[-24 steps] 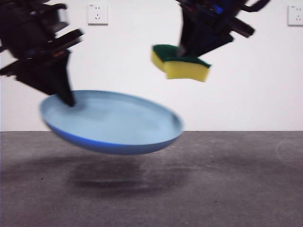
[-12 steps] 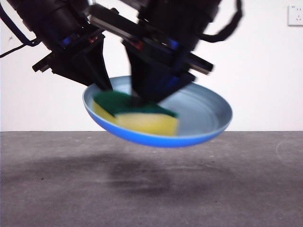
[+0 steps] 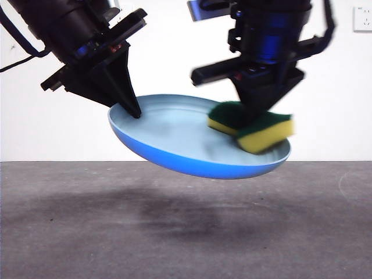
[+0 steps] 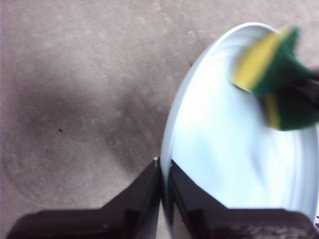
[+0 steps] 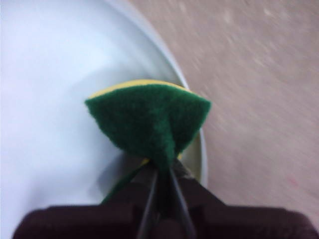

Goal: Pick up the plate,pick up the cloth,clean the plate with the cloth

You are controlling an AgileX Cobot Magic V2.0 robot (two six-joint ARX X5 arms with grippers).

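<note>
The light-blue plate hangs tilted above the table, held by its left rim. My left gripper is shut on that rim; the left wrist view shows its jaws pinching the plate's edge. My right gripper is shut on the cloth, a yellow sponge with a green top, which rests inside the plate near its right rim. The right wrist view shows the cloth's green side over the plate. The cloth also shows blurred in the left wrist view.
The grey table lies below, with the plate's shadow on it. A white wall with two sockets stands behind.
The cloth has slid from the plate's left-middle to its right rim with my right gripper. The plate has shifted a little and stays held. A second ago the cloth was above the plate.
</note>
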